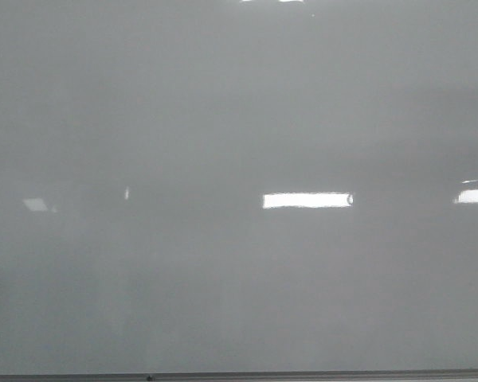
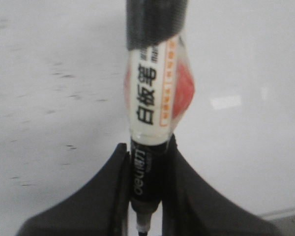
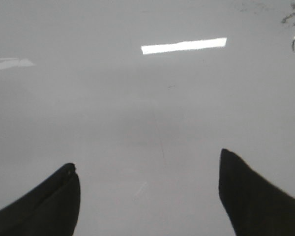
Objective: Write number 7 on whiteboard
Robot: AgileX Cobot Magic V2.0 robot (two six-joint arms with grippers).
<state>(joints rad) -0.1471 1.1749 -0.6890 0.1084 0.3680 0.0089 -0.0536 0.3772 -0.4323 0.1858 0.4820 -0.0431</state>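
We see the whiteboard (image 1: 223, 119) filling the front view, glossy, no 7 visible on it. Left gripper (image 2: 146, 157) jaws clamped on a marker (image 2: 155, 98) with faint smudges behind it. Right gripper (image 3: 147, 172) jaws spread wide, holding nothing, over the surface.

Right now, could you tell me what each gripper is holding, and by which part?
The left gripper clamps a whiteboard marker by its dark lower barrel. The right gripper is open, holding nothing.
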